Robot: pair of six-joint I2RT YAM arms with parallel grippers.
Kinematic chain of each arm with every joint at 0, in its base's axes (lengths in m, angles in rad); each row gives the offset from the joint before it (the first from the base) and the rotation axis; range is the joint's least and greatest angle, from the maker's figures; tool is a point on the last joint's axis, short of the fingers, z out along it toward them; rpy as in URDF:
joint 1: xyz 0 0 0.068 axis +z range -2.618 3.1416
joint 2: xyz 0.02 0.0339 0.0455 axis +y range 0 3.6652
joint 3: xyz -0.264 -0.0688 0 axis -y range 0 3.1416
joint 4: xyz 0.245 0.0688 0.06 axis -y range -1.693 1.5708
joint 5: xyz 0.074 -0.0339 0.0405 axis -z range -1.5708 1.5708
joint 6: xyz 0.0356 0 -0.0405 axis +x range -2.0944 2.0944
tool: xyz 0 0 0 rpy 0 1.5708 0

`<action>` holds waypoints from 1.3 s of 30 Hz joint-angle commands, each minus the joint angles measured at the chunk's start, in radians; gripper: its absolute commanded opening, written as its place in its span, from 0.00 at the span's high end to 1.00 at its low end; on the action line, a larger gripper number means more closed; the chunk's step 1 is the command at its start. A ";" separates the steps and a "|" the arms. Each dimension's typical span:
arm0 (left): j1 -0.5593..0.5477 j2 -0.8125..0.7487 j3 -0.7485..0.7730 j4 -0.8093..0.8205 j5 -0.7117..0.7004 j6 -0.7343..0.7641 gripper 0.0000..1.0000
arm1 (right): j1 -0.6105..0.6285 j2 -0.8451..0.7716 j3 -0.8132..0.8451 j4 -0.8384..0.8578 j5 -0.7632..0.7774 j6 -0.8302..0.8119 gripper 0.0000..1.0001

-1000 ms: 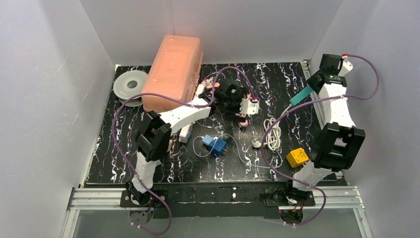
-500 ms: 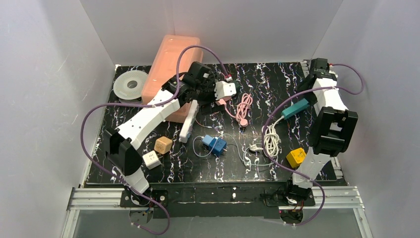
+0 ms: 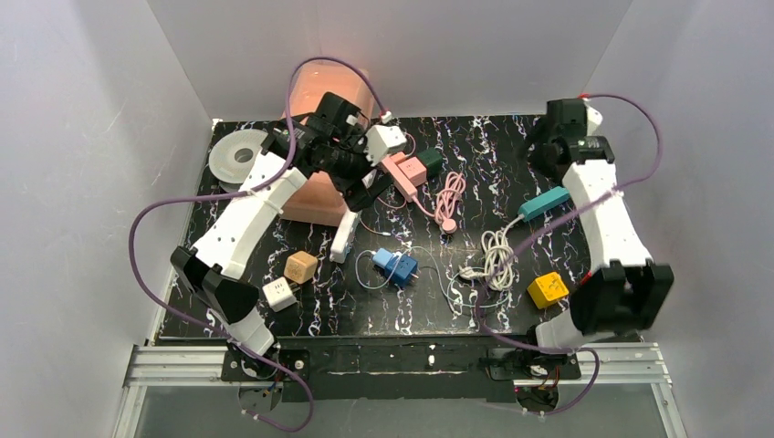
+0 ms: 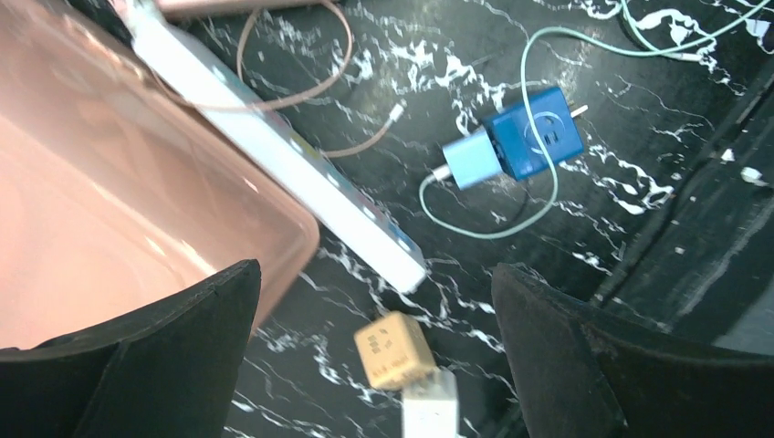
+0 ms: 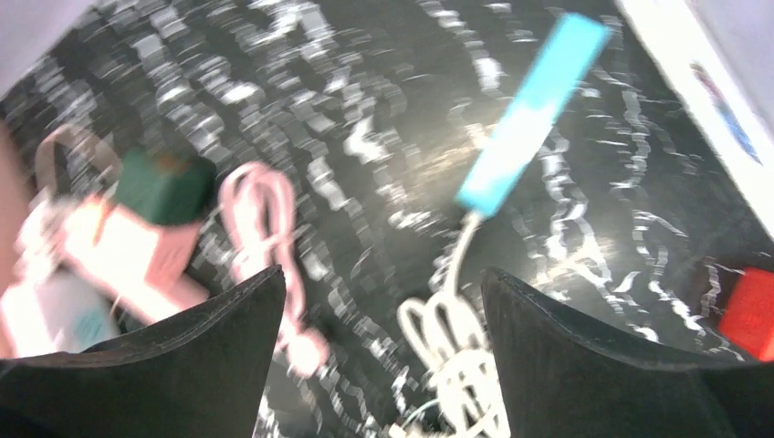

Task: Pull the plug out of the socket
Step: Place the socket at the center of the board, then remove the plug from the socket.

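Note:
A pink socket block with a dark green plug against it lies at the back middle; both blur in the right wrist view, the block and plug. A dark blue socket cube carrying a light blue plug lies mid-table, with the cube and plug seen from the left wrist. My left gripper hangs open over the white power strip, holding nothing. My right gripper is open at the back right, above the teal strip.
A pink box and a clear spool stand at the back left. A pink cable coil, a white cable coil, a yellow cube, a tan cube and a white cube lie about.
My right gripper has opened, and the teal strip that hung by it now lies on the table. My left arm swung from mid-table back toward the pink box, uncovering the pink block.

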 commanded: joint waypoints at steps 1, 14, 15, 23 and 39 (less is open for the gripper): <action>0.078 -0.037 0.011 -0.175 0.091 -0.102 0.02 | 0.247 -0.207 -0.063 0.015 0.030 -0.074 0.14; 0.115 -0.373 -0.315 -0.092 0.070 -0.101 0.02 | 0.840 -0.023 0.009 0.092 -0.099 -0.288 0.20; 0.115 -0.392 -0.329 -0.094 0.064 -0.102 0.02 | 0.857 0.005 0.001 0.105 -0.128 -0.304 0.20; 0.115 -0.495 -0.426 -0.079 0.026 -0.109 0.02 | 0.908 0.141 -0.120 0.211 -0.227 -0.360 0.12; 0.115 -0.508 -0.456 -0.060 0.019 -0.120 0.02 | 1.002 0.046 -0.426 0.384 -0.186 -0.374 0.09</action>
